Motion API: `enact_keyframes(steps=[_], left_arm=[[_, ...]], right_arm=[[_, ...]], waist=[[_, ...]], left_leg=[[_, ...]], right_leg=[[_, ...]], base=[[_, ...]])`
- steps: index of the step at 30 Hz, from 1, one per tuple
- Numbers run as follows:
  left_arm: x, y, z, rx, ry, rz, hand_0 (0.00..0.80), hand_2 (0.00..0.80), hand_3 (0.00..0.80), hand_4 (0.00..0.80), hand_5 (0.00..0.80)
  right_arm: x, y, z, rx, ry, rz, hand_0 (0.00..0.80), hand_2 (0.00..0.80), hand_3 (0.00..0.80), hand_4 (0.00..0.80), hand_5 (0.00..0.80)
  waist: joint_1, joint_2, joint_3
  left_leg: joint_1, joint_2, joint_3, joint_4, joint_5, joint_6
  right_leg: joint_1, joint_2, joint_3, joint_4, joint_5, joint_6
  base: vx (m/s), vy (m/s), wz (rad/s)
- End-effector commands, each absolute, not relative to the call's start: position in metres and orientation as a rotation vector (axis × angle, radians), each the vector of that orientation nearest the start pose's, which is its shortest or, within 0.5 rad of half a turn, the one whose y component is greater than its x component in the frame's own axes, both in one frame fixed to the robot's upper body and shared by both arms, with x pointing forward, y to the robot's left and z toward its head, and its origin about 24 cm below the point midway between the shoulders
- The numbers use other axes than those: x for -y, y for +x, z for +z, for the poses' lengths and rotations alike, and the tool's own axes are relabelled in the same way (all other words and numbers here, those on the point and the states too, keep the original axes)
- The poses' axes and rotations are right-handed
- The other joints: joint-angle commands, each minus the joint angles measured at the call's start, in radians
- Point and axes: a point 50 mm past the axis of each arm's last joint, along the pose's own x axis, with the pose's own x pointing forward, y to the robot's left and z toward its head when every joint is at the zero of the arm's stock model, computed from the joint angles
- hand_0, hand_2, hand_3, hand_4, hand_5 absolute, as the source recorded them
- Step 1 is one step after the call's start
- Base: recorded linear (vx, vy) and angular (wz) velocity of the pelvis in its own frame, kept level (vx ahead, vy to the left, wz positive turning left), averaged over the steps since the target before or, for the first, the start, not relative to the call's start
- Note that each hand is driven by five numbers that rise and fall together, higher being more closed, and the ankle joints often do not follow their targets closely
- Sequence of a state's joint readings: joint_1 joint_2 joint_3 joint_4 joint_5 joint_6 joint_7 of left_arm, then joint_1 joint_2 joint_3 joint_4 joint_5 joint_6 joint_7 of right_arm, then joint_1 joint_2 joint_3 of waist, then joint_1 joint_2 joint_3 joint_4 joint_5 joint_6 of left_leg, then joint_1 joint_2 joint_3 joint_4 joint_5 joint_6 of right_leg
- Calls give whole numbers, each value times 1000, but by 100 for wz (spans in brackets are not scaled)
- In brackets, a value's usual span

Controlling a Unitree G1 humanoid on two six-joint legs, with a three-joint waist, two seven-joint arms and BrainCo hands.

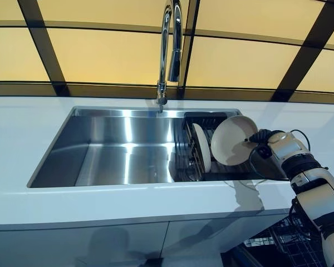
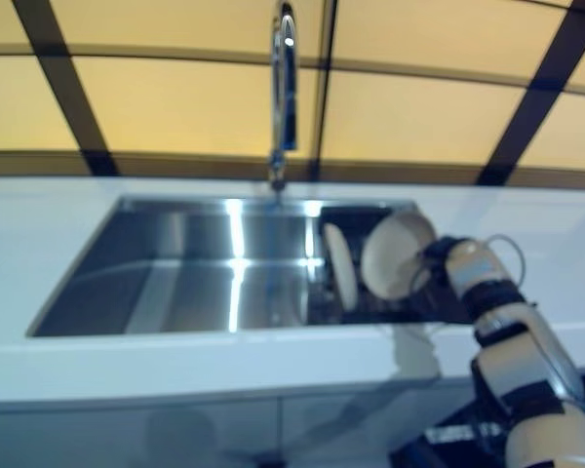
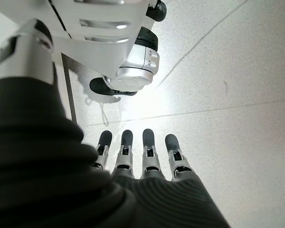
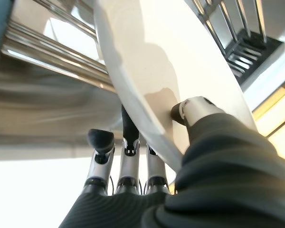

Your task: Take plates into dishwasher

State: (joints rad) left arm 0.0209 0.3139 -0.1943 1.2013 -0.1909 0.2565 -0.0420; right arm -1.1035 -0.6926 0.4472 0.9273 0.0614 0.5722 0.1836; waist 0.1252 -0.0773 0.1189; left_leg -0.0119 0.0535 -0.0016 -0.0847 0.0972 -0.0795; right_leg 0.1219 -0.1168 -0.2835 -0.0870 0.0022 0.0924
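Our right hand (image 4: 147, 185) pinches a cream plate (image 1: 232, 140) above the sink rack (image 1: 190, 161); another plate (image 1: 201, 147), seemingly racked, at nine o'clock. Left hand (image 3: 142, 161) hangs straight-fingered, empty.

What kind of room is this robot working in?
Most likely a home kitchen: a stainless steel sink basin is set into a white countertop, with a tall chrome faucet behind it. The right hand holds a round cream plate above a dark wire dish rack.
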Motion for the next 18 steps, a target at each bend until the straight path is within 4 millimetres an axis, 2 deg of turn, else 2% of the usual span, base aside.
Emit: enact_keyframes(steps=[1, 6, 16, 18], left_arm=[[-257, 63, -161, -1522, 223, 110, 0, 0, 0, 0, 0], [-257, 64, -161, -1521, 222, 114, 0, 0, 0, 0, 0], [-258, 59, -161, -1535, 218, 113, 0, 0, 0, 0, 0], [-259, 56, -161, -1539, 223, 110, 0, 0, 0, 0, 0]], right_arm=[[294, 391, 267, -281, -867, -319, 800, 800, 800, 800, 800], [302, 385, 293, -222, -950, -400, 800, 800, 800, 800, 800], [309, 377, 320, -153, -1051, -505, 800, 800, 800, 800, 800], [315, 371, 330, -133, -1079, -554, 800, 800, 800, 800, 800]], waist=[[9, -12, -39], [-4, -20, -54], [-18, -28, -67], [-24, -31, -70]], left_leg=[[86, 8, 64, -3, -69, -12], [96, 9, 76, -3, -75, -10], [105, 12, 92, -3, -81, -8], [107, 12, 95, -3, -84, -7]], right_leg=[[-18, -21, 46, 0, 54, 21], [-15, -16, 55, 0, 52, 21], [-16, -11, 74, 0, 51, 21], [-17, -10, 79, 0, 51, 23]], base=[[0, 0, 0], [0, 0, 0], [-1, 7, -6], [0, 0, 0]])
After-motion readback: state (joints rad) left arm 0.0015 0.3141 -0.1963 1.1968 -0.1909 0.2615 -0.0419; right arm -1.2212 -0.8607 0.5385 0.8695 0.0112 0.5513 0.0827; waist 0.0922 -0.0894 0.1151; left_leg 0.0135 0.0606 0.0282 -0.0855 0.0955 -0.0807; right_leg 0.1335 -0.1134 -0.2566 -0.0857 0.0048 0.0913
